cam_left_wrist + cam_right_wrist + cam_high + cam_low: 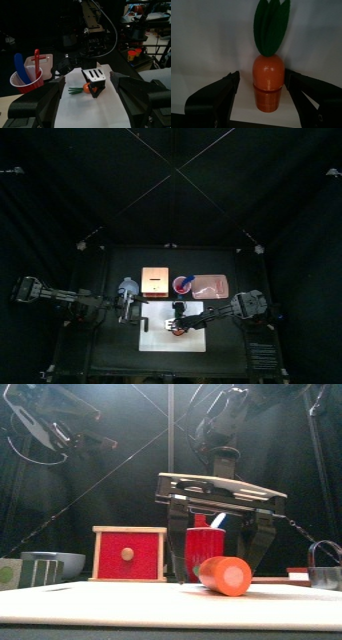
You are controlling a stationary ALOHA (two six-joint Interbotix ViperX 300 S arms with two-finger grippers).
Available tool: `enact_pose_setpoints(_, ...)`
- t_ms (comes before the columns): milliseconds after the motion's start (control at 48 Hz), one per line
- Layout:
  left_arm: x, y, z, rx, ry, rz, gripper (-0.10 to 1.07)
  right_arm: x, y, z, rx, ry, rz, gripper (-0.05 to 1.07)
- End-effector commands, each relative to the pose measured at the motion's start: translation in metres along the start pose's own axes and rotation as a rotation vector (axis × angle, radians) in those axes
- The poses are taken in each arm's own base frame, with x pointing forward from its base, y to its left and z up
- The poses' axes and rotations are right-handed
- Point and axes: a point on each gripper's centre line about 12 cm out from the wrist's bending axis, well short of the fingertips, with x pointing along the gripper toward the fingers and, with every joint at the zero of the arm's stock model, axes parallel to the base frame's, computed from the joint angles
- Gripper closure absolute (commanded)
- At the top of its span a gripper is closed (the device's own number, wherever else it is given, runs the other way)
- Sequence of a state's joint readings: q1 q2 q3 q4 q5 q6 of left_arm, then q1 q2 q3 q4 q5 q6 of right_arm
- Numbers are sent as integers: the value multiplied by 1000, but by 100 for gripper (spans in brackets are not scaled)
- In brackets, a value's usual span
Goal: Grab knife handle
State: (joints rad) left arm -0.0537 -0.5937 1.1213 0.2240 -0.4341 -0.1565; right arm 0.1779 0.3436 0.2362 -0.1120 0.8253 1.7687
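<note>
A red cup (206, 549) stands beside a cutting board (214, 285) and holds a blue-handled (21, 67) and a red-handled utensil (37, 61); I cannot tell which one is the knife. A toy carrot (268, 75) lies on the white mat (174, 340). My right gripper (263, 89) is open, with a jaw on either side of the carrot and not closed on it; it also shows in the front view (214, 562) and the top view (174, 325). My left gripper (85, 100) is open and empty at the mat's left side (130, 303).
A wooden block with a red face (130, 554) stands left of the cup. A metal bowl (51, 565) sits at the far left and a dark object (322, 569) at the far right. The carrot (225, 575) lies in front of the cup.
</note>
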Motion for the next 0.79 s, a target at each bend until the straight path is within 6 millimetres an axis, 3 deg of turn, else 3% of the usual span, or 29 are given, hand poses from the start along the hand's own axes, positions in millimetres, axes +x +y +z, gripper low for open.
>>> enact_pose_setpoints(0,1,0,6,0,-23,-2,-5,-2,-3,1,4,-1,-24,4)
enact_pose_setpoints(312,2,0,9,-1,-41,-3,-5,-21,10,1,-1,-10,-5,4)
enact_pose_setpoints(604,2,-1,14,-2,-76,-10,-5,-57,30,2,-29,-58,17,4)
enact_pose_setpoints(771,3,-1,18,-1,-88,-10,-5,-75,25,-5,-61,-74,14,4)
